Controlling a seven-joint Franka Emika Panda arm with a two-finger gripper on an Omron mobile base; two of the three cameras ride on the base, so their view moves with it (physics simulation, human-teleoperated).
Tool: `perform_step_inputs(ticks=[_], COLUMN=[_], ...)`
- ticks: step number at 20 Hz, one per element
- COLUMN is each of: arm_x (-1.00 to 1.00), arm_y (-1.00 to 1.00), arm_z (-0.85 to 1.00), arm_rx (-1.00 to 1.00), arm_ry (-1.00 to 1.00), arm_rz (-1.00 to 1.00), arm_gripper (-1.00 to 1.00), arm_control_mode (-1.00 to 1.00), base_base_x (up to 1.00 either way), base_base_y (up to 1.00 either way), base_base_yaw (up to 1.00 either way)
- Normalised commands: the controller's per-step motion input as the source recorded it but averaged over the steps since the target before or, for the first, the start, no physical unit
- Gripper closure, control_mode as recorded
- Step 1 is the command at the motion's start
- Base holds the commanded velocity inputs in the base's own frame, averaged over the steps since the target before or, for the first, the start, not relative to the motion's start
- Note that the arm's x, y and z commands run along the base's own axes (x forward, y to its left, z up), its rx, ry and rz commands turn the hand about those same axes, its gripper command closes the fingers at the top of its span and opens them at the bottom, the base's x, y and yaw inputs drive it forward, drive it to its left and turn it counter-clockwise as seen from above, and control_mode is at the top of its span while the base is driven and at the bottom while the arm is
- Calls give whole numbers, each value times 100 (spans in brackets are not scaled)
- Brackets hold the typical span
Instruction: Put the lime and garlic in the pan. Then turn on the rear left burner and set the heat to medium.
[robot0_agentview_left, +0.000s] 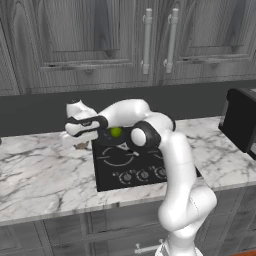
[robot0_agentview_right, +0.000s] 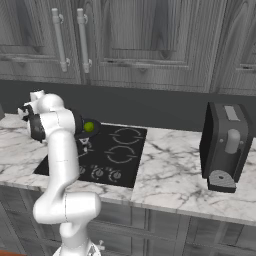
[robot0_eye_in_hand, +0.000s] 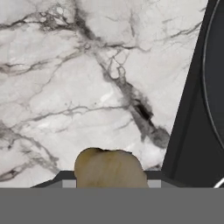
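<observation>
on the marbled surface (robot0_agentview_left: 45, 165) just left of the black cooktop (robot0_agentview_left: 112, 172), the white arm's claw (robot0_eye_in_hand: 109, 186) pinches the tan garlic (robot0_eye_in_hand: 109, 170), seen from the hand camera beside the cooktop's edge. the lime (robot0_agentview_left: 116, 132) sits in the black pan (robot0_agentview_right: 95, 131) at the cooktop's rear left. no readable writing shows on the dark appliance (robot0_agentview_right: 225, 147) to the right.
</observation>
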Motion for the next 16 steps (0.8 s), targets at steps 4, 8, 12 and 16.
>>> perform_step_inputs(ticks=[4, 8, 12, 16], arm_x=[44, 34, 7, 0], arm_y=[-22, -29, -28, -28], arm_z=[3, 9, 14, 13], arm_rx=[-2, -1, 0, 0], arm_ry=[0, 0, 0, 0], arm_rz=[0, 0, 0, 0], arm_gripper=[100, 100, 100, 100], arm_control_mode=[-100, -100, -100, -100], base_base_x=[0, 0, 0, 0], base_base_y=[0, 0, 0, 0], base_base_yaw=[0, 0, 0, 0])
